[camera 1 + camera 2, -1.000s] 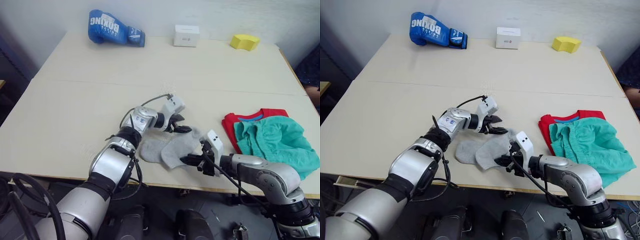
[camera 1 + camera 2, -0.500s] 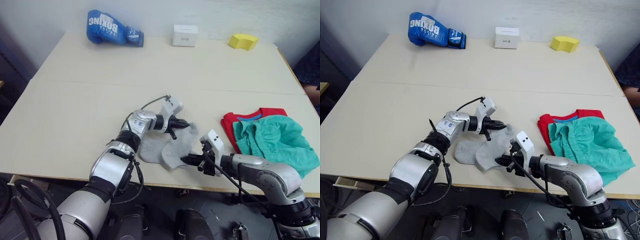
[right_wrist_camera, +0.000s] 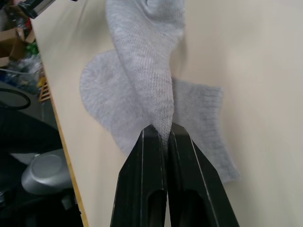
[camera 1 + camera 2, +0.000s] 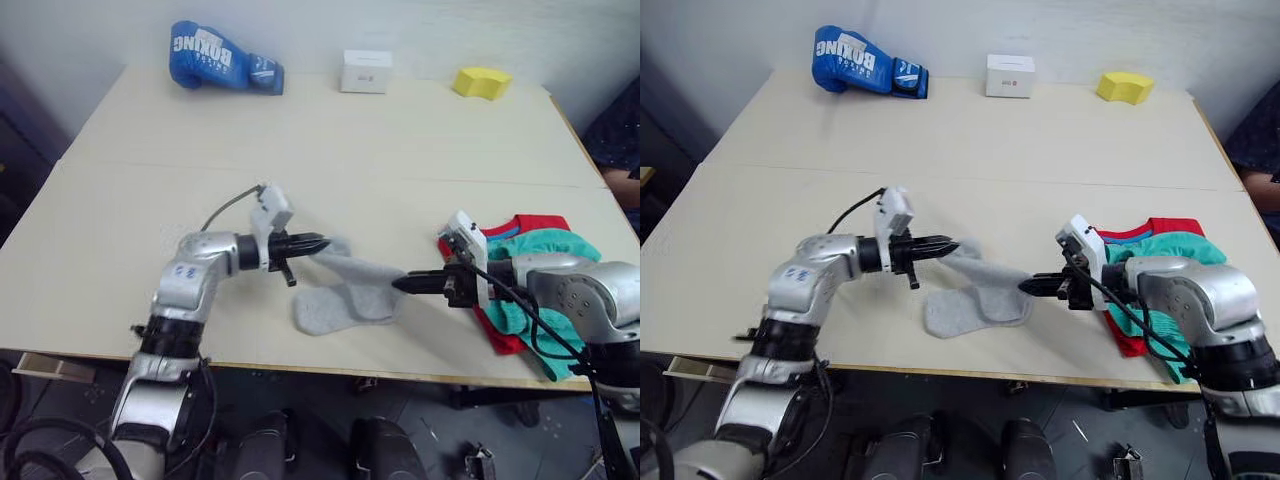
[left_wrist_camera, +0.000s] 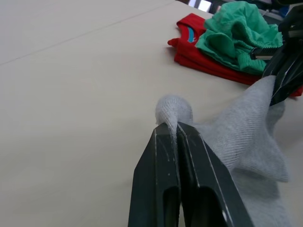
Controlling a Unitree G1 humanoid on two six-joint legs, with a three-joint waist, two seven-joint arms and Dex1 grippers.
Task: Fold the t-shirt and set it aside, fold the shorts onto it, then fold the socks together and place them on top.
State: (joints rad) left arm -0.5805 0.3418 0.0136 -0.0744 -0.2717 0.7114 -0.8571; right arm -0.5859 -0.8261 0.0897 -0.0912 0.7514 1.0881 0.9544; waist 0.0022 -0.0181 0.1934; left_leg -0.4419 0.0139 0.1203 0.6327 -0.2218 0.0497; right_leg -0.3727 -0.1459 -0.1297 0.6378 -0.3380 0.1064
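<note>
Left eye view: the t-shirt point(image 4: 520, 225) lies folded at the table's point(image 4: 330, 140) 3 o'clock edge, the shorts point(image 4: 545, 250) piled on it, so only the socks point(image 4: 345, 295) remain, near 6 o'clock. The left end effector point(image 4: 318, 243) and right end effector point(image 4: 400, 284) each pinch an end of the upper sock, stretched between them; half a second ago they sat close together over the flat pair.

Right eye view: a boxing glove point(image 4: 855, 60), a white box point(image 4: 1009, 75) and a yellow block point(image 4: 1125, 87) line the 12 o'clock edge.

Left wrist view: fingers clenched on a bunched sock end.

Right wrist view: fingers clamped on the sock's other end, the second sock lying beneath.
</note>
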